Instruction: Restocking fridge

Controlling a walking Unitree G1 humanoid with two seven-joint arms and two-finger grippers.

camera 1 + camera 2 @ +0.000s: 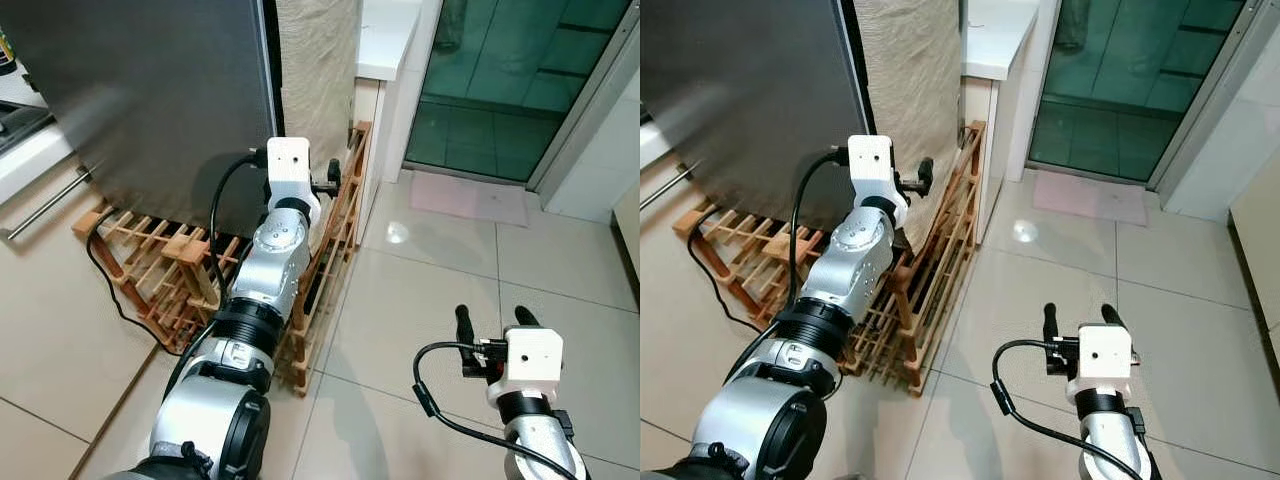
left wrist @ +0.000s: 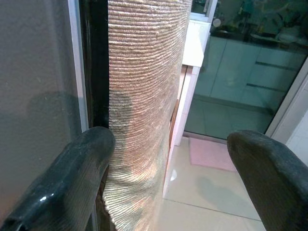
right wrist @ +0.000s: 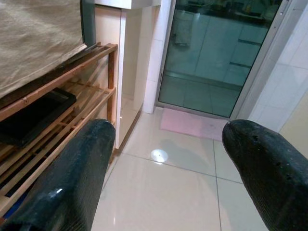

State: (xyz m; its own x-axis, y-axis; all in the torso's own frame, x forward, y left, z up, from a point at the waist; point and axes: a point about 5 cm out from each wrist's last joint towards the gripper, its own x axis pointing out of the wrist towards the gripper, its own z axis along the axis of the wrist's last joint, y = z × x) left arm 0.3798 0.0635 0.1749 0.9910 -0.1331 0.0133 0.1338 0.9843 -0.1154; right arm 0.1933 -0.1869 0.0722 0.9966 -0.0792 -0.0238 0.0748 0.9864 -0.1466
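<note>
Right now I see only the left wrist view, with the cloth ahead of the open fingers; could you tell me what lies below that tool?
Observer: A wooden rack sits on the floor below the left tool, along the foot of the grey door.
Operator: Thank you. And where is the other one?
Observer: The right tool hangs open and empty over the tiled floor, to the right of the rack.

Left gripper (image 1: 912,180) at 12 o'clock, raised beside the grey fridge door (image 1: 750,90) and beige cloth (image 1: 910,80), above a wooden rack (image 1: 940,240). Right gripper (image 1: 1077,318) at 4 o'clock, fingers apart, over floor tiles (image 1: 1200,330).
</note>
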